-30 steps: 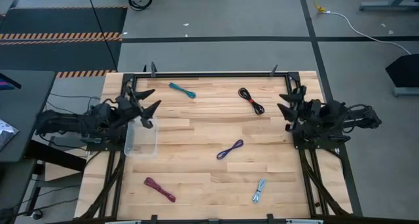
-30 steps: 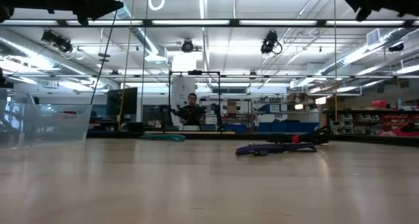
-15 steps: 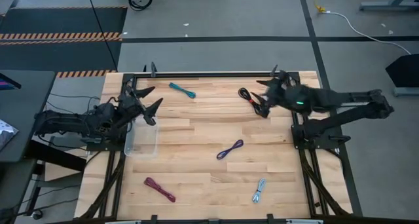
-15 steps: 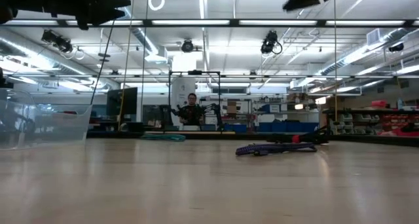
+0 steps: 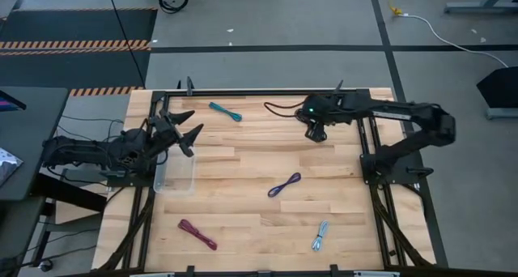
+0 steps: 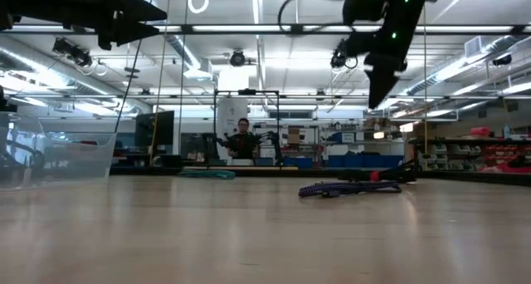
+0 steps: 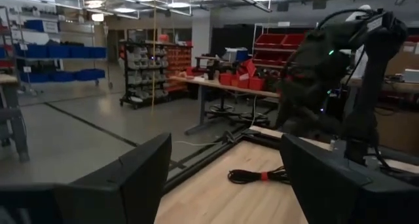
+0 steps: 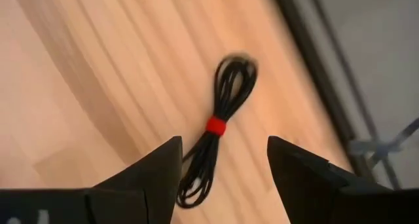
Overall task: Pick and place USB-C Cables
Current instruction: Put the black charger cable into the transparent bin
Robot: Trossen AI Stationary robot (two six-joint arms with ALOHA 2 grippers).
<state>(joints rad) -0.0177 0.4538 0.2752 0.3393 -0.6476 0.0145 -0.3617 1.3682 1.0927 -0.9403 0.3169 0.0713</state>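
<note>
The black-and-red cable [image 8: 219, 126] lies flat on the table near the far edge, with a red band at its middle. My right gripper [image 8: 222, 160] hangs open above it, pointing down, with a finger on either side and touching nothing. In the low view, my right gripper [image 6: 377, 85] is well above the cable [image 6: 375, 176]. My left gripper [image 5: 191, 125] is open, held above the clear tub [image 5: 174, 176] at the table's left. The teal [image 5: 225, 111], purple [image 5: 284, 185], maroon [image 5: 197, 234] and pale blue-grey [image 5: 320, 236] cables lie flat and apart.
A black frame rail [image 5: 267, 91] runs along the table's far edge, close behind the right gripper. Bare wood lies between the cables in the table's middle. A person [image 6: 241, 139] stands far off in the room beyond the table.
My right arm has swung from the table's right edge toward the far middle and stretched out over the black-and-red cable. Its gripper has come down into the low view and tipped to point downward.
</note>
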